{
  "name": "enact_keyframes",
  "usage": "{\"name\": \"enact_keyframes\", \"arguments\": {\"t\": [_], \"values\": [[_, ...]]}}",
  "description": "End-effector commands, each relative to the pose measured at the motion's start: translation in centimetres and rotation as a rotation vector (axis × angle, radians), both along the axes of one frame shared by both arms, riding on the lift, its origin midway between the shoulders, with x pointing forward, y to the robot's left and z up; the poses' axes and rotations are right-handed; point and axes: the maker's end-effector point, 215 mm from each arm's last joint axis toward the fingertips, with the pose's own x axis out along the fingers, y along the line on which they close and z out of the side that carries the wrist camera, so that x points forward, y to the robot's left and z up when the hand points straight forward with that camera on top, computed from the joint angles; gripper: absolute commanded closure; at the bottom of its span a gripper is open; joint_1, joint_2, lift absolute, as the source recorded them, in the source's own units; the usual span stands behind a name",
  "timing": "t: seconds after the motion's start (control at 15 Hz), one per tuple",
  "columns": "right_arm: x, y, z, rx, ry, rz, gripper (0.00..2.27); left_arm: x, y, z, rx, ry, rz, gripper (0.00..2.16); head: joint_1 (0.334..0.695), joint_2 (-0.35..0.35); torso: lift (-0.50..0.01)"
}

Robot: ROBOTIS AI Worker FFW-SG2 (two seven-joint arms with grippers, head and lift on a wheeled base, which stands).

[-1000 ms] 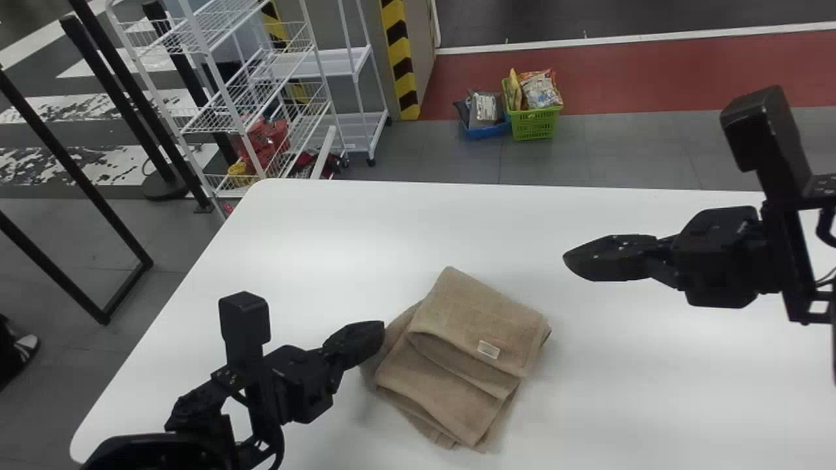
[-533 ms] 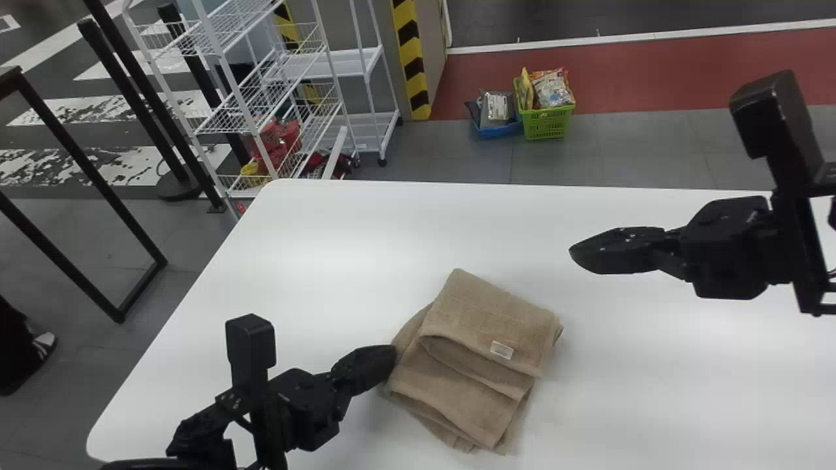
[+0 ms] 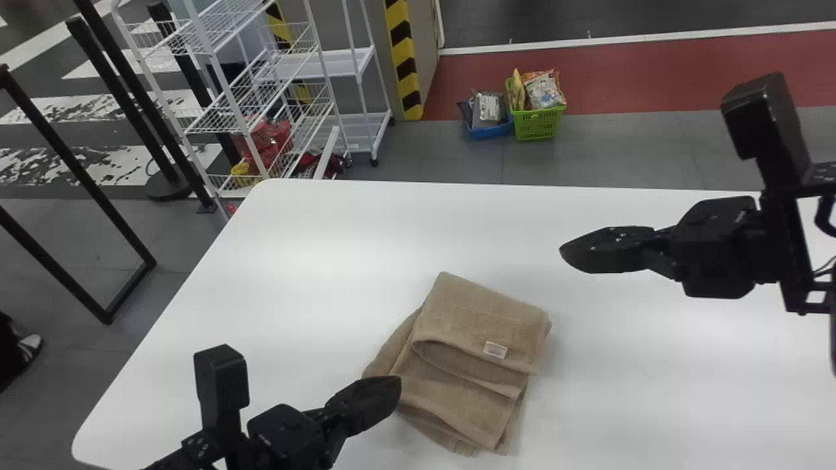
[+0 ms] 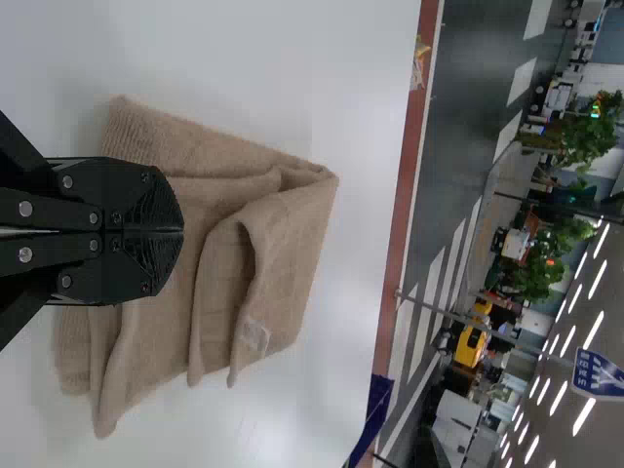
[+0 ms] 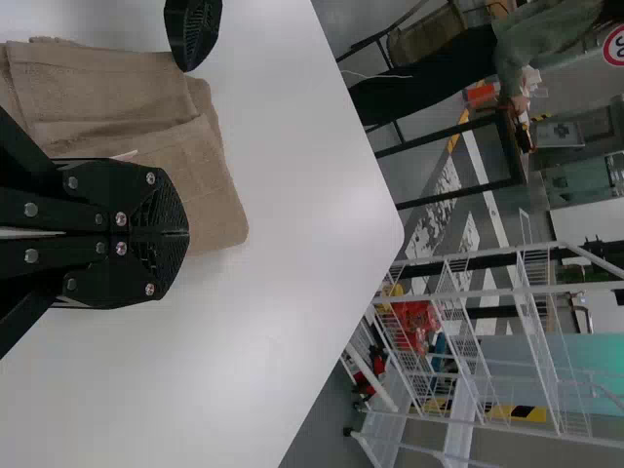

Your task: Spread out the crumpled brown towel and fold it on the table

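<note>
Brown towel [image 3: 480,316] folded in uneven layers (white tag [image 3: 495,350] showing).

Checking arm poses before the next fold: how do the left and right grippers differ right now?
Place: the left gripper overlaps the towel's left side in the head view; the right gripper is off the towel, beyond it to the right.
Aim: the left gripper points rightward and away from the robot; the right gripper points left, across the robot's front.
Shared: both are black and shut, holding nothing.
</note>
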Motion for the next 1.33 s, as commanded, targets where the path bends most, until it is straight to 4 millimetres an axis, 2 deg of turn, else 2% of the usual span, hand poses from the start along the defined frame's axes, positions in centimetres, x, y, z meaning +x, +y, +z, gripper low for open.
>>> {"name": "enact_keyframes", "arguments": {"t": [0.0, 0.13, 0.2, 0.47, 0.6, 0.73, 1.07, 1.27], "values": [[0.0, 0.2, 0.1, 0.004, -0.004, 0.011, 1.95, 1.3, 0.0, 0.6, 0.009, -0.037, 0.015, 1.95, 0.695, 0.222, -0.127], [-0.1, 0.4, 0.0, 0.01, 0.002, 0.016, 1.95, 3.7, 0.5, 0.8, 0.02, -0.07, 0.041, 1.95, 0.695, 0.223, -0.127], [-0.2, 0.4, -0.1, 0.011, -0.002, 0.021, 1.95, 4.7, 0.8, 0.2, 0.04, -0.07, 0.05, 1.95, 0.695, 0.224, -0.127], [-0.2, -0.1, -0.3, 0.017, -0.001, 0.013, 1.95, 6.4, 1.3, -2.6, 0.116, -0.092, 0.063, 1.95, 0.695, 0.222, -0.127], [-0.2, -0.1, -0.2, 0.018, -0.002, 0.014, 1.95, 6.2, 1.7, -3.2, 0.123, -0.085, 0.058, 1.95, 0.695, 0.22, -0.127], [0.0, -0.1, 0.1, 0.017, -0.01, 0.013, 1.95, 5.1, 1.5, -3.5, 0.12, -0.075, 0.045, 1.95, 0.695, 0.221, -0.127], [0.3, 0.0, 0.2, 0.011, -0.019, 0.021, 1.95, 1.6, 1.4, -2.2, 0.093, -0.073, 0.036, 1.95, 0.695, 0.226, -0.127], [0.4, 0.1, 0.3, 0.015, -0.026, 0.028, 1.95, 0.8, 1.2, -2.5, 0.075, -0.064, 0.04, 1.95, 0.695, 0.232, -0.127]]}}
